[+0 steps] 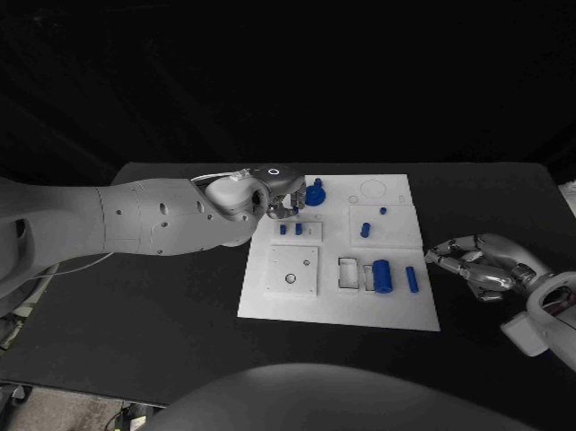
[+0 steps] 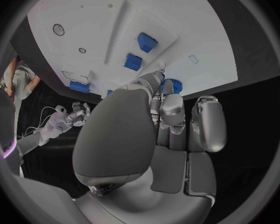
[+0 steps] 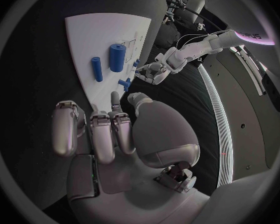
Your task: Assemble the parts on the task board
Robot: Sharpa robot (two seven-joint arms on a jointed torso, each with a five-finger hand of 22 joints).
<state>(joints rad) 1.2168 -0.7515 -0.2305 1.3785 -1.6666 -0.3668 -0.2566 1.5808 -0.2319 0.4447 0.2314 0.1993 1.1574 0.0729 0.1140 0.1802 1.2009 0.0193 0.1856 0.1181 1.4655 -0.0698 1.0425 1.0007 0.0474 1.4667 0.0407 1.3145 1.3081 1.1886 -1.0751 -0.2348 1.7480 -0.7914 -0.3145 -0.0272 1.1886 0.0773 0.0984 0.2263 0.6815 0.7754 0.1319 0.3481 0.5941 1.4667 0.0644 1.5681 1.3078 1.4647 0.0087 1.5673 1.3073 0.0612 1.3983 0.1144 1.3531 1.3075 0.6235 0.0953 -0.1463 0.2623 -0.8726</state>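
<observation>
The white task board (image 1: 340,301) lies mid-table. My left hand (image 1: 279,193) hovers at its far left corner, and its fingertips pinch a blue knob-like part (image 1: 315,192) there; from the left wrist the same part (image 2: 172,86) shows between the fingertips (image 2: 157,78). Two small blue blocks (image 1: 291,229) stand in the board just in front of that hand, seen close up as blocks (image 2: 139,52). A thick blue cylinder (image 1: 382,276) and a thin blue rod (image 1: 413,279) lie near the board's right edge. My right hand (image 1: 480,265) hovers above the table right of the board, fingers loosely bent, holding nothing.
Two more small blue pegs (image 1: 373,221) stand in the board's right half. A square plate with holes (image 1: 294,271) and empty rectangular slots (image 1: 350,272) fill the near part. Black table (image 1: 146,305) surrounds the board on both sides.
</observation>
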